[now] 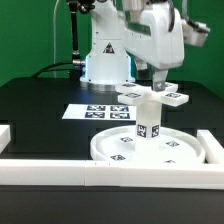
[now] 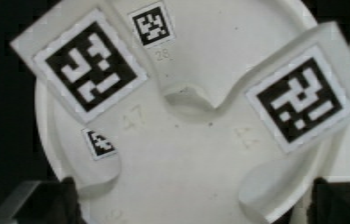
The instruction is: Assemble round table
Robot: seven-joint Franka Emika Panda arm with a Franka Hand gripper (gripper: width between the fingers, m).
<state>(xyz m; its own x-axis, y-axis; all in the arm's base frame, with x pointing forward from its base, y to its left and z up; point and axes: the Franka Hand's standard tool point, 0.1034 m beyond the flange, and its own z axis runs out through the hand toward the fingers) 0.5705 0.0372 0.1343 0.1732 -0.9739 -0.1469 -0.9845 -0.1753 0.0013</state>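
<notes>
The large round disc point(image 1: 175, 152) lies on the black table near the front rail. The short leg point(image 1: 147, 127) stands upright at its middle. The cross-shaped base piece point(image 1: 172, 97) sits level on top of the leg. My gripper point(image 1: 157, 84) hangs straight above the base piece, its fingers reaching down to it. In the wrist view two tagged arms of the base piece point(image 2: 92, 62) spread out over the disc point(image 2: 136, 150). The middle of the base piece fills the space between my fingers point(image 2: 342, 198), which stand wide apart at either side. The gripper point(image 2: 190, 205) looks open over it.
The marker board point(image 1: 95, 112) lies flat behind the disc. White border rails run along the front point(image 1: 100, 172) and stand at the exterior view's right point(image 1: 211, 148) and left point(image 1: 5, 135). The arm's white base point(image 1: 105, 62) stands at the back.
</notes>
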